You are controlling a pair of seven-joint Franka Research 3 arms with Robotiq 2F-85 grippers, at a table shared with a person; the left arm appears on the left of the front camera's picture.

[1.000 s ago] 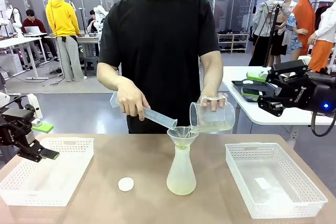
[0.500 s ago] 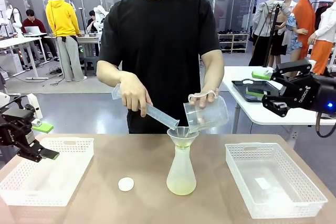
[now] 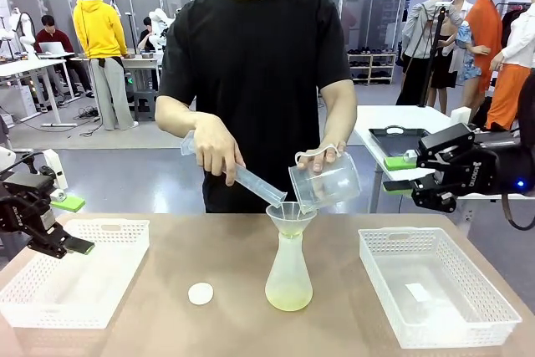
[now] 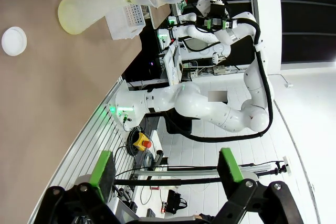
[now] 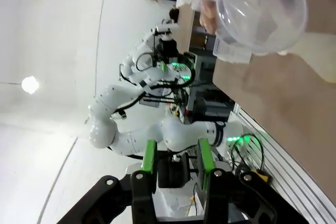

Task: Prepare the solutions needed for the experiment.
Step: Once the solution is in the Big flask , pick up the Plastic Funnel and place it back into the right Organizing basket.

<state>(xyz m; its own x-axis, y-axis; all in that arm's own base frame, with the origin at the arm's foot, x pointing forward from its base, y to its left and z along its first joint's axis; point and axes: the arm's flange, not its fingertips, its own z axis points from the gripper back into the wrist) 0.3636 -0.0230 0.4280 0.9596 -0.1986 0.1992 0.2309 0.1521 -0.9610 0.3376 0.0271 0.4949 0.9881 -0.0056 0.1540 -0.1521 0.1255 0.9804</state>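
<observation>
Solution: a small amount of pale yellow liquid (image 3: 288,295) lay in the bottom of the flask (image 3: 288,261); the flask stood upright at the middle of the table (image 3: 167,323) with a funnel (image 3: 291,216) seated in its neck.
Jug: tilted steeply over the funnel by one hand (image 3: 323,159) of the person; it looked close to empty.
Cylinder: a measuring tube (image 3: 251,183) held by the person's other hand (image 3: 215,150), slanted with its mouth at the funnel's rim.
Left gripper: the left gripper (image 3: 73,225) hovered over the near edge of the left basket (image 3: 109,225); fingers spread wide, holding nothing.
Right gripper: the right gripper (image 3: 401,171) hung well apart from the flask, beyond the right basket (image 3: 410,232); fingers parted, nothing between them.
Done: most of the liquid appeared to be in the flask already (a judgement from the near-empty jug).
Left to do: probably draining the last drops, lifting out the funnel and fitting the white cap (image 3: 200,293), which lay on the table near the flask.
</observation>
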